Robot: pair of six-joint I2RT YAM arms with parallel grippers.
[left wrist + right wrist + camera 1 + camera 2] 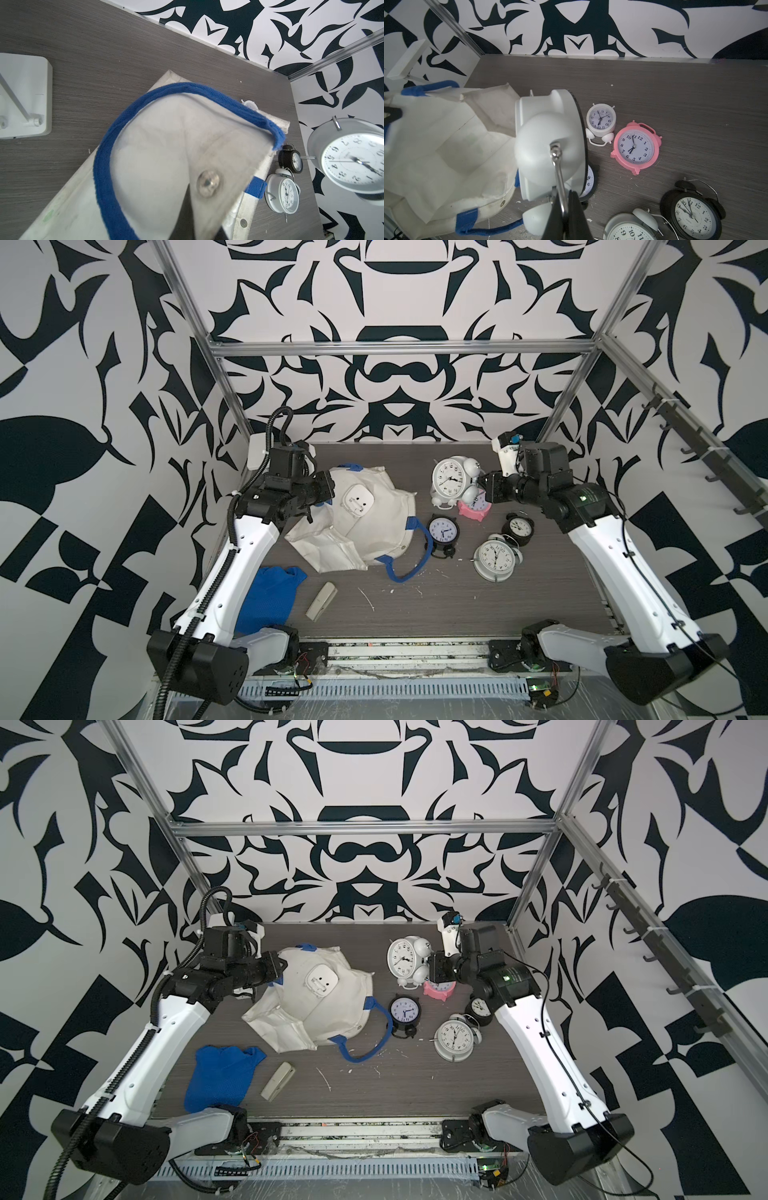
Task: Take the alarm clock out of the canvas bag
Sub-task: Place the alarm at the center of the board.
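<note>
The off-white canvas bag (365,531) (316,1011) with blue handles lies on the left half of the table. My left gripper (330,499) (191,228) is shut on the bag's rim (166,145) near a snap button, holding it up. A large white twin-bell alarm clock (446,479) (401,959) (548,149) hangs in the air just right of the bag's mouth, outside it. My right gripper (482,487) (565,209) is shut on its metal handle (558,176).
Several other clocks lie on the right half of the table: a pink clock (476,506), a dark one (444,529), a black one (517,526), a white one (496,558). A white square thing (358,499) rests on the bag. A blue cloth (270,597) and a beige bar (322,600) lie front left.
</note>
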